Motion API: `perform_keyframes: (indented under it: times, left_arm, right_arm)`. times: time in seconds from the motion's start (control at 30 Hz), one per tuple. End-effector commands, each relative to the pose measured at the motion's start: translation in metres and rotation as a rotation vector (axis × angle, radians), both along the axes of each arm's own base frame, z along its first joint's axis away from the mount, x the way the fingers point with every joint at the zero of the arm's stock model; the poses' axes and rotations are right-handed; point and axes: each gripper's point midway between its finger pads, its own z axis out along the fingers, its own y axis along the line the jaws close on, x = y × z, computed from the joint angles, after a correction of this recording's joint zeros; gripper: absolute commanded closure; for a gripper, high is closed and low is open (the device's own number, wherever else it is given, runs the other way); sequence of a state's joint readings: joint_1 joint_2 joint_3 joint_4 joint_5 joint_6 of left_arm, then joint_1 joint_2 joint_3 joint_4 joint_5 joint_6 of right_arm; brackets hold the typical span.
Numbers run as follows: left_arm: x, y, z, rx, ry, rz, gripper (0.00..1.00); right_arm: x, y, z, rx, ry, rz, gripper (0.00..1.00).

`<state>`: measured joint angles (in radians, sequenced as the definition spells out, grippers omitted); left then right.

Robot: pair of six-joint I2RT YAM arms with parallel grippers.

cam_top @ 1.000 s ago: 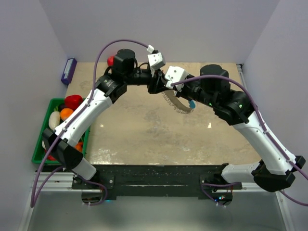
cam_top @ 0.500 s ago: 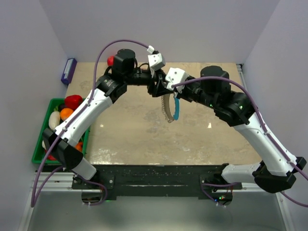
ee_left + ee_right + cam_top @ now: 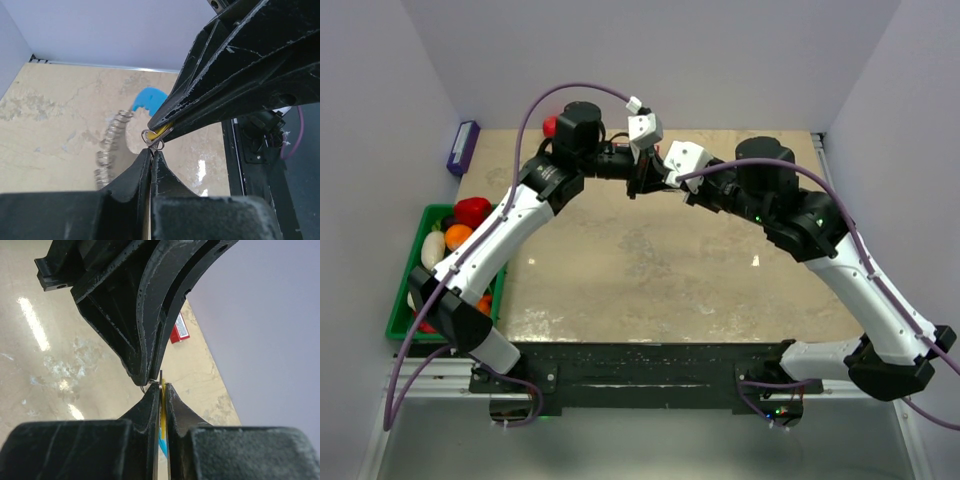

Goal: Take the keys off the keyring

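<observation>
Key [image 3: 161, 132]: right gripper [image 3: 161, 388] is clamping it flat, in air above table [image 3: 50, 130].
Keyring [image 3: 112, 145]: is hanging beside key; left gripper [image 3: 152, 154] is pinching its small wire loop, probably for pulling them apart.

Reads brass-yellow on the keys [image 3: 161, 132]; silvery-grey links with a light-blue segment on the keyring [image 3: 107, 150]. Black, scuffed pale, on left gripper [image 3: 151, 155] and right gripper [image 3: 161, 387]. Mottled beige-cream on the table [image 3: 50, 130]. Green on the tray [image 3: 402, 290]. Red, possibly with a white label, on the box [image 3: 179, 331].
</observation>
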<state>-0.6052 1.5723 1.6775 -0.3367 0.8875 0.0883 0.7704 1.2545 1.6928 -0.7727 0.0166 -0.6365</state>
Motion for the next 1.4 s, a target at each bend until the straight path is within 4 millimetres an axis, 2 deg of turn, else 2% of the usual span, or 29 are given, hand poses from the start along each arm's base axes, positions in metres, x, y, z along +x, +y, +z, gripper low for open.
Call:
perform_keyframes:
  times: [0.0, 0.33, 0.5, 0.63, 0.77, 0.93, 1.13, 1.23, 1.37]
  left_arm:
    - [0.003, 0.001, 0.018, -0.035, -0.042, 0.01, 1.0]
    - [0.006, 0.003, 0.016, -0.032, -0.032, 0.039, 1.0]
    - [0.007, 0.004, 0.016, -0.032, -0.032, 0.05, 1.0]
    - [0.009, 0.006, 0.02, -0.036, -0.035, 0.069, 1.0]
    - [0.011, 0.007, 0.021, -0.035, -0.033, 0.09, 1.0]
    - [0.015, 0.01, 0.023, -0.039, -0.034, 0.11, 1.0]
    - [0.017, 0.013, 0.028, -0.048, -0.038, 0.117, 1.0]
    - [0.014, 0.014, 0.031, -0.053, -0.042, 0.111, 1.0]
    - [0.009, 0.014, 0.033, -0.059, -0.043, 0.09, 1.0]
  right_arm:
    - [-0.003, 0.001, 0.027, 0.063, -0.069, 0.015, 1.0]
    - [-0.008, -0.007, 0.034, 0.021, -0.143, 0.043, 1.0]
    - [-0.017, -0.018, 0.047, -0.017, -0.219, 0.069, 1.0]
    - [-0.025, -0.031, 0.045, -0.058, -0.257, 0.073, 1.0]
    - [-0.025, -0.04, 0.03, -0.115, -0.265, 0.06, 1.0]
    - [-0.026, -0.054, 0.025, -0.126, -0.287, 0.019, 1.0]
    - [-0.022, -0.058, 0.016, -0.139, -0.283, -0.008, 1.0]
    - [-0.02, -0.056, 0.008, -0.139, -0.264, -0.007, 1.0]
    - [-0.025, -0.04, -0.003, -0.095, -0.19, 0.053, 1.0]
